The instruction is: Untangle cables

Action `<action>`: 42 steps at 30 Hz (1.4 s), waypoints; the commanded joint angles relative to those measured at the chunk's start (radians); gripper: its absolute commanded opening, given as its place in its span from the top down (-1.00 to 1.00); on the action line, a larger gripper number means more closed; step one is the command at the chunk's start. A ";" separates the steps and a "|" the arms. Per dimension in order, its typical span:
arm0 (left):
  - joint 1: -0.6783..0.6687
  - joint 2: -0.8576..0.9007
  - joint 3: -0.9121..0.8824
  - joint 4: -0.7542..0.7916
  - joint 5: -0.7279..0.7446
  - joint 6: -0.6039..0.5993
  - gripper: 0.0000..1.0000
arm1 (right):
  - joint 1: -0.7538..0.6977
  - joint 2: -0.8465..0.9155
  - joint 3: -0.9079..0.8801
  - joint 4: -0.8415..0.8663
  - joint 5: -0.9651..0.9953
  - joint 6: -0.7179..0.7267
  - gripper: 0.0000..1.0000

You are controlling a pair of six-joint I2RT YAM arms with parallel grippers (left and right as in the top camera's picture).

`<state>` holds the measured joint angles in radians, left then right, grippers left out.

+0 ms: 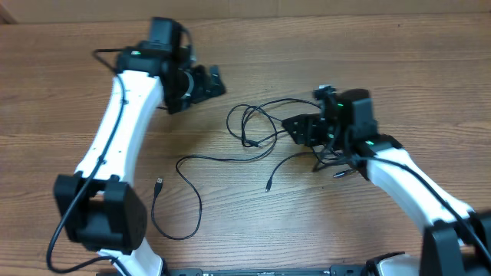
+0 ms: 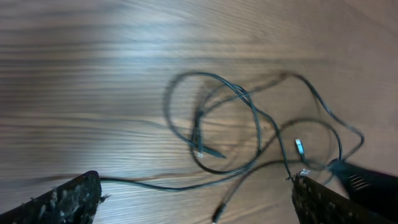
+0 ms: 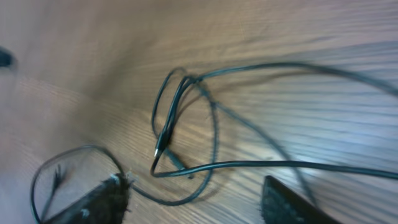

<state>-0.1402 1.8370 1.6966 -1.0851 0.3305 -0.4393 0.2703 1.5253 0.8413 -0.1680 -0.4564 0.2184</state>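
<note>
overhead, the cables lie looped together mid-bench between both arms, one tail trailing toward the left arm's base. left jaws gape wide and right jaws partly, holding nothing. i'd pin one strand, pinch the other, and draw apart slowly. no writing readable.

Cables on table, ctr.

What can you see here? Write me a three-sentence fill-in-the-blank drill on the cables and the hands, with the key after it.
1. The cables lie on a ____ table.
2. The left hand is ____, with nothing between its fingers.
3. The hand closest to the tangled loops is the ____ one.

Missing words: wooden; open; right.
</note>
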 commanded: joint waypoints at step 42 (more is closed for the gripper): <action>0.020 -0.064 0.025 -0.117 -0.079 0.025 -0.99 | 0.016 0.313 0.432 -0.301 0.063 0.054 0.92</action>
<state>-0.1162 1.7905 1.7016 -1.1969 0.2615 -0.4370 0.3401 1.8748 1.1618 -0.4404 -0.4030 0.2634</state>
